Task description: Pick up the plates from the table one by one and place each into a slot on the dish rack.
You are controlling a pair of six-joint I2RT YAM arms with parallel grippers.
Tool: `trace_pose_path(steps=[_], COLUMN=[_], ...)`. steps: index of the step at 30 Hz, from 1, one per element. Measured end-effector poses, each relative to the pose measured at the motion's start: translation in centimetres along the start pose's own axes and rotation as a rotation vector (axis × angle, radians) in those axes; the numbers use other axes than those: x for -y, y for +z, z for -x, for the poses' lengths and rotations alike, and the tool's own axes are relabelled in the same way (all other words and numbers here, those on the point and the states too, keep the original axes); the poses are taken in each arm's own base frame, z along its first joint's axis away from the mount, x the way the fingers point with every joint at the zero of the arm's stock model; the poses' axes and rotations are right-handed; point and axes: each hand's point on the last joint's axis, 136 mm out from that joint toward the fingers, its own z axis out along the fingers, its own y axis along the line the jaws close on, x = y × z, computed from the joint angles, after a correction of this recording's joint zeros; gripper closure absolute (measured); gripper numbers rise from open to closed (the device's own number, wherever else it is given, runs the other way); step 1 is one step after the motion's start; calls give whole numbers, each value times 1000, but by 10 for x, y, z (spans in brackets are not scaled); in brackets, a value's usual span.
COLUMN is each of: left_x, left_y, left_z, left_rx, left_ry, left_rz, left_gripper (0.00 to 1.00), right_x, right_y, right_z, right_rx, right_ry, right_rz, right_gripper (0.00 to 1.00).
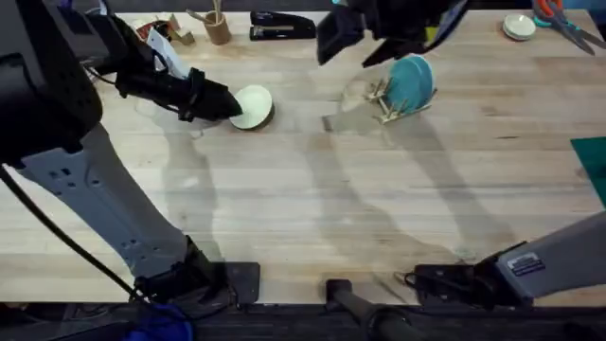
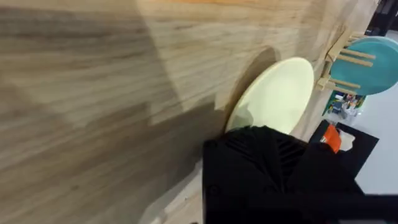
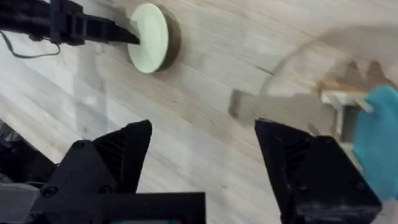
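Observation:
A pale cream-yellow plate (image 1: 254, 105) is at the back left of the table (image 1: 312, 208), tipped up on one side with a shadow under it. My left gripper (image 1: 225, 104) is shut on its near edge; in the left wrist view a black finger (image 2: 273, 168) covers the lower part of the plate (image 2: 278, 93). The dish rack (image 1: 382, 100) stands at the back centre with a teal-blue plate (image 1: 413, 80) on edge in a slot. My right gripper (image 3: 205, 155) hangs open high above the table between the cream plate (image 3: 149, 37) and the rack (image 3: 339, 102), with nothing in it.
Along the back edge are a black stapler (image 1: 282, 26), a cup of sticks (image 1: 217, 26), a small pale dish (image 1: 518, 26) and scissors (image 1: 568, 26). A teal cloth (image 1: 593, 159) lies at the right edge. The arm bases sit along the front edge.

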Motion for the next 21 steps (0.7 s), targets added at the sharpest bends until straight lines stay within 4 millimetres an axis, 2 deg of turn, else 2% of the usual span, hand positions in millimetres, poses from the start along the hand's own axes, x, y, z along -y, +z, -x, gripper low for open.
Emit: trace_pose_path(steps=[9, 21], left_x=[0, 0], left_y=[0, 0], left_z=[1, 1], left_rx=[5, 5], left_ry=[5, 5], left_rz=[0, 0], left_gripper=[960, 960], right_x=[-26, -24], right_y=[30, 80], right_z=[6, 16], right_rx=[7, 0], right_ry=[-24, 84], right_rz=[38, 52], right_gripper=[7, 8])
